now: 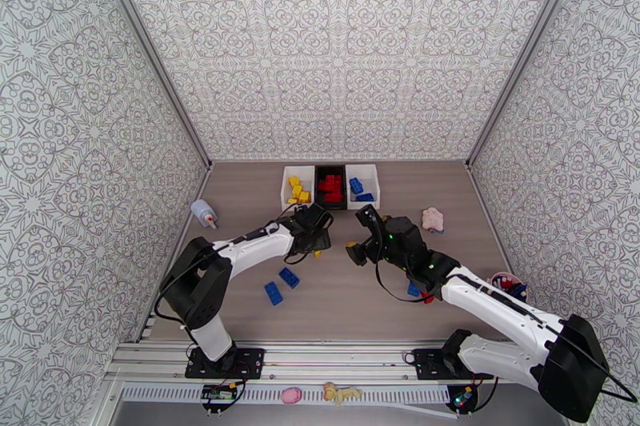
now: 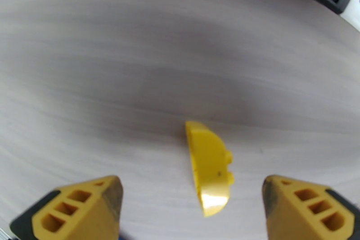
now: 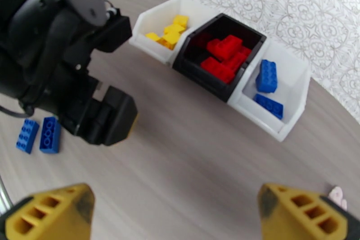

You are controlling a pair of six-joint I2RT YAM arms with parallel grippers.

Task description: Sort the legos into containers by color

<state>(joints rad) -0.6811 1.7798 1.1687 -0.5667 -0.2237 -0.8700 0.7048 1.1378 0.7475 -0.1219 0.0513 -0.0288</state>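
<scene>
a: between the jaws of the left gripper (image 2: pixel 191 193), a yellow brick (image 2: pixel 209 169) lies on the table (image 2: pixel 135 56), jaws apart, neither touching it.
b: shape?
a: glossy hard plastic, one curved edge, studs on its side.
b: progress?
a: well along, i'd judge. ahead of the right gripper (image 3: pixel 175 207), wide open and empty: left bin (image 3: pixel 150 40) holds yellows, black bin (image 3: pixel 204 76) reds, right bin (image 3: pixel 265 121) two blues. two blue bricks (image 3: pixel 38 135) lie loose to its left.

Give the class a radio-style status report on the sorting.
Left gripper open, straddling yellow brick on table. Right gripper open, empty. Blue bricks loose; nothing blocking.
</scene>
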